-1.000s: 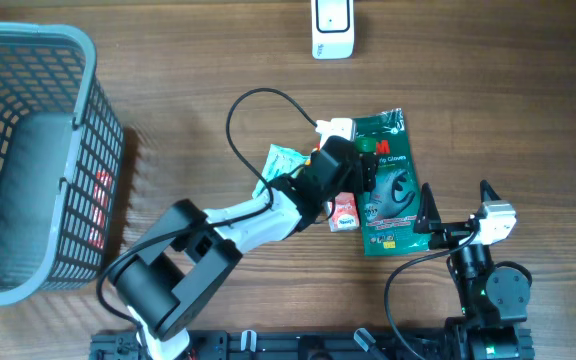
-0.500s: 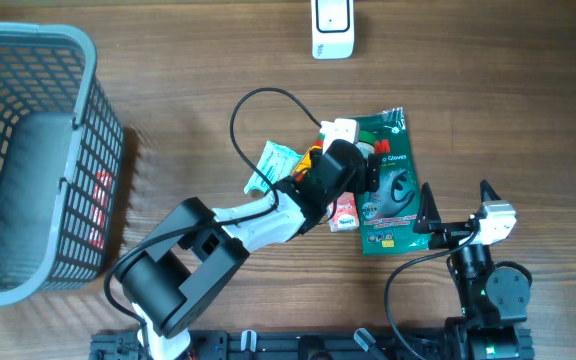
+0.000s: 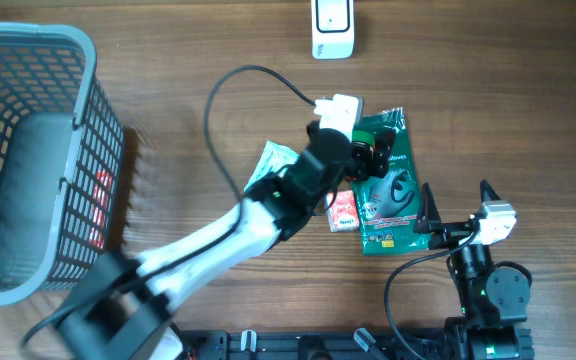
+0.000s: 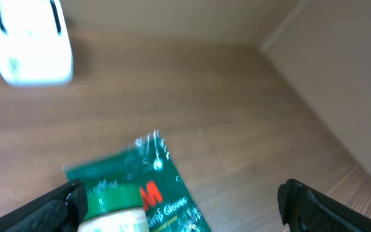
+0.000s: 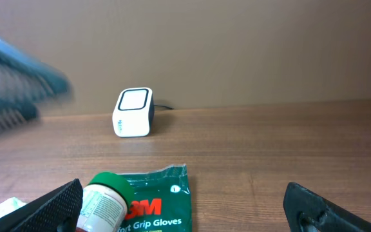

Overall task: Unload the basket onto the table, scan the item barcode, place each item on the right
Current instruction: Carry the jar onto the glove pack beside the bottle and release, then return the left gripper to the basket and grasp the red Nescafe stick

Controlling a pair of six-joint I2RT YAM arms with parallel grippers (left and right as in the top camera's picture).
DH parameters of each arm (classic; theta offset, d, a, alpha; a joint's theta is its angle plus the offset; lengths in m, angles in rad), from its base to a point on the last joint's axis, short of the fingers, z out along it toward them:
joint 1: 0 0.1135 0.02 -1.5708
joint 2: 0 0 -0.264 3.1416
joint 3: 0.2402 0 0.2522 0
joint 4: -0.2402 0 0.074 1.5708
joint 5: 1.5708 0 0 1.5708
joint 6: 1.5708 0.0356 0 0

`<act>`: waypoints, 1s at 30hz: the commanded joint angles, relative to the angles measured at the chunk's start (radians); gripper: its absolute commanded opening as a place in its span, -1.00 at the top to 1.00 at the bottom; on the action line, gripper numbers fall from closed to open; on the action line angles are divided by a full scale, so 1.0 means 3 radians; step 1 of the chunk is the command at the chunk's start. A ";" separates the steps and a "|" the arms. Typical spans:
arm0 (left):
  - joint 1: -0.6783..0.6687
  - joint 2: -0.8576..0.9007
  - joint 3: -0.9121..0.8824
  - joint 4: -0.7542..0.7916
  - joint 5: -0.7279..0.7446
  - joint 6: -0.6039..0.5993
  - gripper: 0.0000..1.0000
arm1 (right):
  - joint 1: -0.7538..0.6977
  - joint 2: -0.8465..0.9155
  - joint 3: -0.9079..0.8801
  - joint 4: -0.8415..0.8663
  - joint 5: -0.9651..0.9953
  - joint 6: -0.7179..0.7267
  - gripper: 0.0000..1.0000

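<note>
A white bottle with a green cap [image 5: 103, 195] lies on a green 3M gloves packet [image 5: 157, 201] in the middle of the table. In the left wrist view the bottle [image 4: 111, 211] sits just inside the left finger, on the packet [image 4: 148, 183]. My left gripper [image 4: 185, 209] hovers over them, open, holding nothing; from overhead it [image 3: 368, 160] covers the bottle and the packet's [image 3: 392, 200] upper left. The white scanner [image 3: 332, 28] stands at the far edge. My right gripper [image 5: 190, 206] is open and empty, low at the near right [image 3: 455, 202], facing the packet.
A grey mesh basket [image 3: 28, 150] fills the left side. A pale green pouch [image 3: 278, 160] and a small red box [image 3: 344, 212] lie just left of the packet. The left arm's cable [image 3: 230, 85] loops above them.
My left gripper has opened wider and risen well up above the packet, with the arm lifting. The right arm has not moved.
</note>
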 commanded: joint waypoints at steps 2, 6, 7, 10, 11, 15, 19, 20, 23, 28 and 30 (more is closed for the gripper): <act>0.0239 -0.0852 0.0046 -0.0228 -0.0805 0.0532 -0.99 | 0.0008 -0.0024 -0.0003 0.0010 -0.0027 -0.0028 -0.99; 0.0647 -0.1450 0.0159 -0.0416 -0.1021 0.0760 -1.00 | 0.0008 -0.0024 -0.0003 0.0010 -0.0027 -0.0029 -0.99; 0.0781 -0.1577 0.0233 -0.0511 -0.1024 0.0768 -0.99 | 0.0008 -0.0024 -0.0003 0.0010 -0.0027 -0.0028 -0.99; 0.1329 -0.1882 0.0553 -0.0900 -0.1024 0.0763 -1.00 | 0.0008 -0.0024 -0.0003 0.0010 -0.0027 -0.0028 -0.99; 0.1474 -0.1926 0.0642 -0.1005 -0.1024 0.0752 -0.99 | 0.0008 -0.0024 -0.0003 0.0010 -0.0027 -0.0028 -0.99; 0.2408 -0.1976 0.1164 -0.1642 -0.1022 0.0604 -0.99 | 0.0008 -0.0024 -0.0003 0.0010 -0.0027 -0.0029 -0.99; 0.3246 -0.1860 0.1418 -0.2098 -0.0900 0.0071 -1.00 | 0.0008 -0.0024 -0.0003 0.0010 -0.0027 -0.0028 -0.99; 0.3455 -0.1818 0.1437 -0.2197 -0.0782 -0.0070 -1.00 | 0.0008 -0.0024 -0.0003 0.0010 -0.0027 -0.0029 -0.99; 0.4095 -0.1638 0.1438 -0.2529 -0.0206 -0.0744 -1.00 | 0.0008 -0.0024 -0.0003 0.0010 -0.0027 -0.0028 -0.99; 0.4841 -0.1191 0.1438 -0.3029 0.0615 -0.2173 -1.00 | 0.0008 -0.0024 -0.0003 0.0010 -0.0027 -0.0028 -0.99; 0.5063 -0.0969 0.1438 -0.3254 0.0743 -0.2865 -1.00 | 0.0008 -0.0024 -0.0003 0.0010 -0.0027 -0.0028 -0.99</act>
